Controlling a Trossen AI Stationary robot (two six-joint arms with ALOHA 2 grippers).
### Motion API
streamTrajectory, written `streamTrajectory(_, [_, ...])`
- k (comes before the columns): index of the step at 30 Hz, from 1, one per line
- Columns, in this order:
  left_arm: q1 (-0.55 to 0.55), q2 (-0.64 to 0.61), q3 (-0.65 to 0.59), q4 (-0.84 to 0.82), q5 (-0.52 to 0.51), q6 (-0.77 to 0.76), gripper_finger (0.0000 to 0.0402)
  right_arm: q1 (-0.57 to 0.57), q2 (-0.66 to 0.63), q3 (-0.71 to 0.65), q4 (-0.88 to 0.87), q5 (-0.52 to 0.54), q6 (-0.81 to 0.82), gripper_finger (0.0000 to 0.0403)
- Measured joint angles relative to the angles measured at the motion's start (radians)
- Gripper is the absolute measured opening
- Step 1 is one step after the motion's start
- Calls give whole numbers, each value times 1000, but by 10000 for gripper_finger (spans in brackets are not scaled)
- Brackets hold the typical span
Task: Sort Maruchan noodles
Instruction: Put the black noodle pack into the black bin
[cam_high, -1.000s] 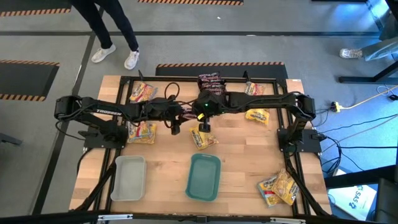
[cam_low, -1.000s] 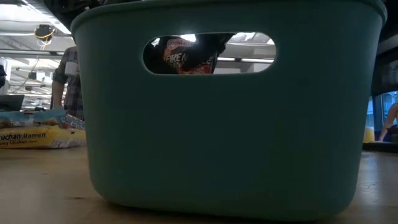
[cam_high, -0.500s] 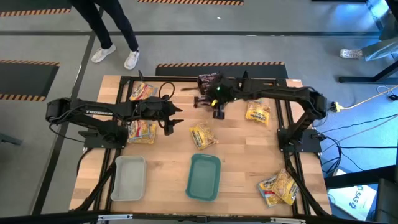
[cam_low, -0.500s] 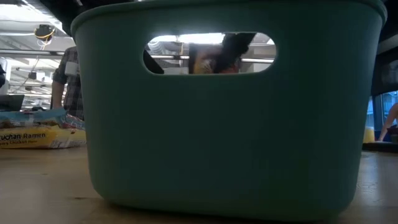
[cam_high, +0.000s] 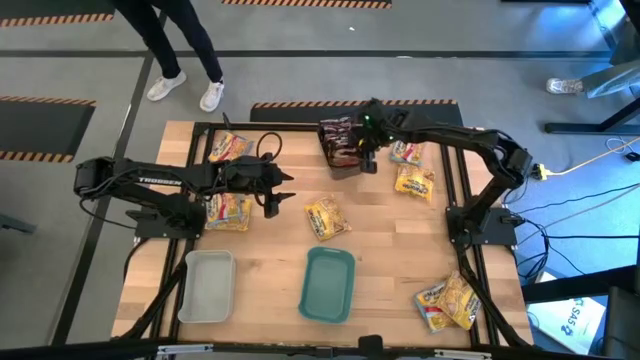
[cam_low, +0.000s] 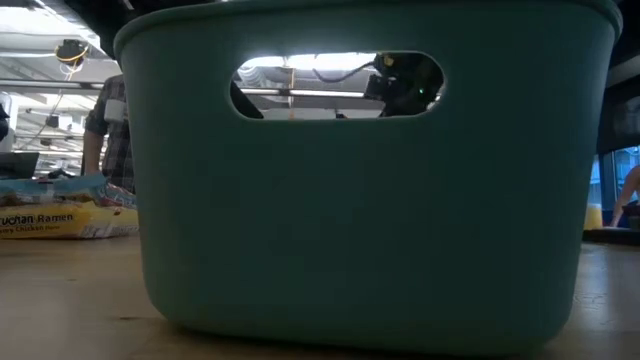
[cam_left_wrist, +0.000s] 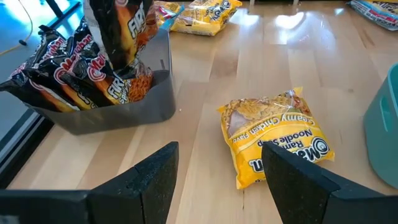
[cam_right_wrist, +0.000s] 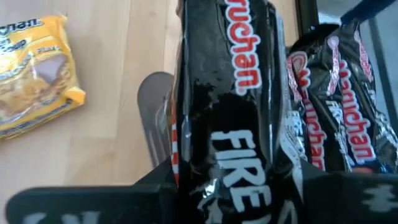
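Note:
A grey tray at the table's far middle holds several dark Maruchan packets. My right gripper hangs over it, shut on one more dark packet. My left gripper stands open above the bare wood left of centre, its fingers apart with nothing between them. A yellow packet lies flat on the table just beyond it. More yellow packets lie at the far left, by the left arm and at the far right. My right gripper pinches the dark packet by one short end between its two fingers, coming slanting down from above. The packet hangs away from the fingers along their line. Its lower end reaches down among the packets in the grey tray.
A teal tray and a pale grey tray stand near the front edge; the teal one fills the low view. More yellow packets lie at the near right corner. A person's legs show beyond the far edge.
My right gripper has carried the dark packet from the middle of the table toward the far edge, and has turned as it went; the packet now hangs over the grey tray. My left gripper has drawn back a little toward the table's left edge.

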Motion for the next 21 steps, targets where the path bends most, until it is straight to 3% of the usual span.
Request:
streamTrajectory(3, [0, 0, 0, 5, 0, 0, 226, -4, 13, -43, 85, -20, -10, 100])
streamTrajectory(12, [0, 0, 0, 13, 0, 0, 226, -2, 102, -57, 66, 30, 39, 106])
streamTrajectory(15, [0, 0, 0, 24, -1, 0, 226, -2, 102, -57, 60, 53, 67, 134])
streamTrajectory(21, [0, 0, 0, 34, -7, -1, 226, -2, 95, -36, 37, 56, 77, 228])
